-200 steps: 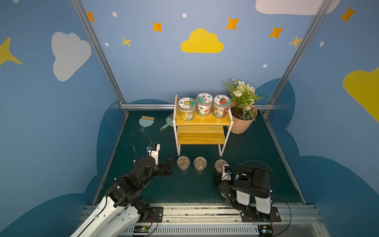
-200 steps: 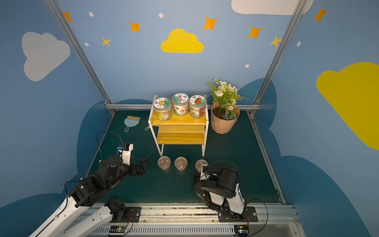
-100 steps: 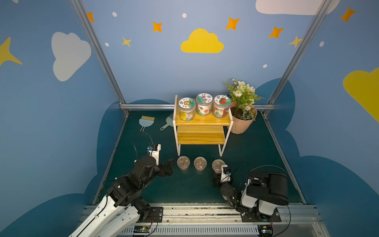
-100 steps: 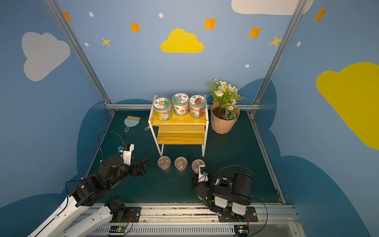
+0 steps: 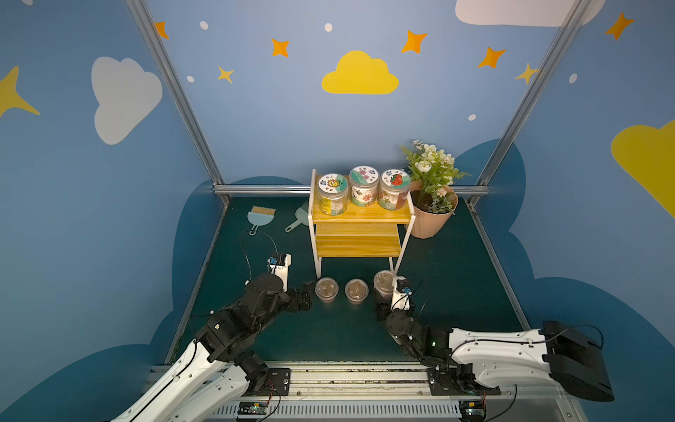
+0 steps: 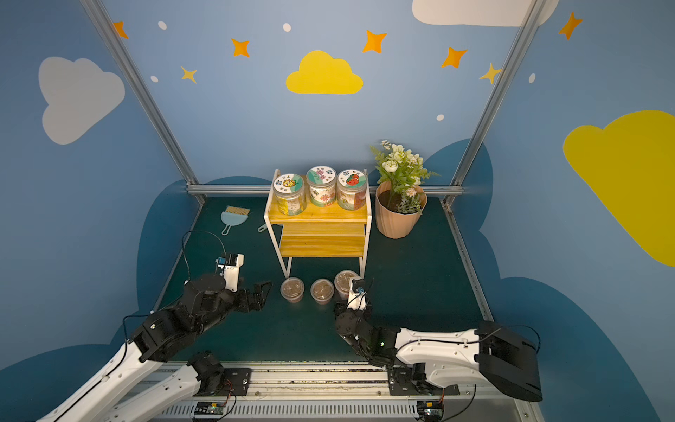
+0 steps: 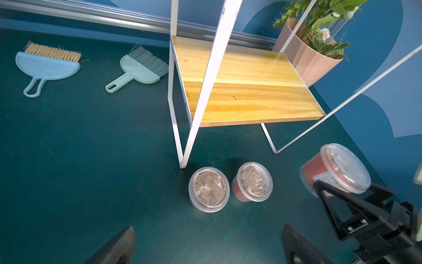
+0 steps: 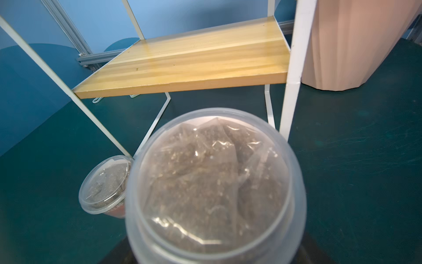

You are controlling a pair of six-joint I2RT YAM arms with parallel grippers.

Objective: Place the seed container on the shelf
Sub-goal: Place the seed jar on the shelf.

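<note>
**Right gripper (image 5: 384, 292) pinches the seed container (image 5: 383, 280) before the shelf (image 5: 365, 218)**

The right gripper's jaws are pressed against the sides of the seed container, a clear lidded tub with a red label. It sits just in front of the shelf's front right leg. The left gripper (image 5: 308, 290) is spread wide and holds nothing. It sits low over the worktop (image 5: 328, 339), just beside the left tub (image 5: 326, 288), and the middle tub (image 5: 356, 290) stands between that one and the held container.

The worktop is a dark green mat, scuffed in places. The shelf stands at the middle of its back edge with three labelled jars (image 5: 363, 190) on the upper board. A pink flower pot (image 5: 431, 223) sits just beside it toward the back right corner. Two pale blue brushes (image 5: 260, 217) lie toward the back left corner. Blue walls (image 5: 109, 226) painted with clouds and stars close the space, and aluminium bars (image 5: 175, 91) rise from the back corners.

Both top views show the two arms and the jars. The left wrist view shows the seed container (image 7: 338, 169) tilted, seemingly off the mat, with a black finger (image 7: 320, 187) against its side. It also shows the second brush (image 7: 139, 68) complete, whereas the shelf half hides it from above. In the right wrist view the container's lid (image 8: 214, 182) fills the frame, with bagged seed beneath it. That arm's own fingers are hidden there, and only the middle tub (image 8: 105, 185) appears alongside.
</note>
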